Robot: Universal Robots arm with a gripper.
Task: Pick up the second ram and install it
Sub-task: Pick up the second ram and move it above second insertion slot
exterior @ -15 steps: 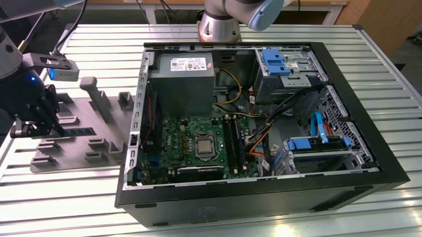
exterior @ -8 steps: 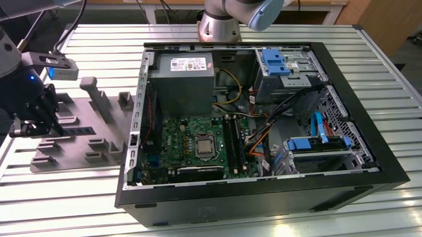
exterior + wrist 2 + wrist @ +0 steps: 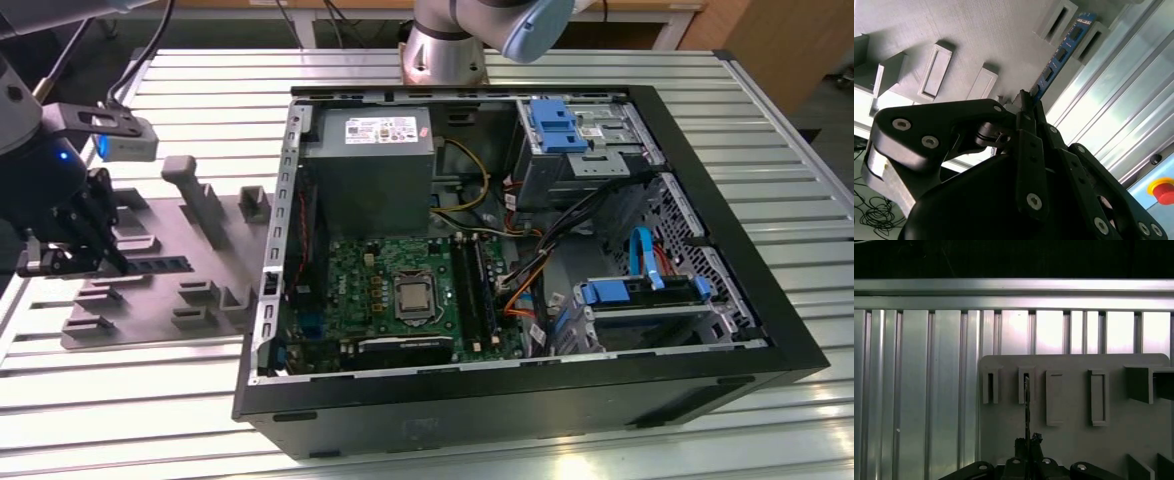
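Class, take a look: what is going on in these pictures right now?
A robot arm's black gripper is closed on one end of a thin blue-green memory stick, which reaches over a grey moulded parts tray on the slatted metal table. Beside it, an open black computer case shows its green motherboard; the stick is not yet installed there.
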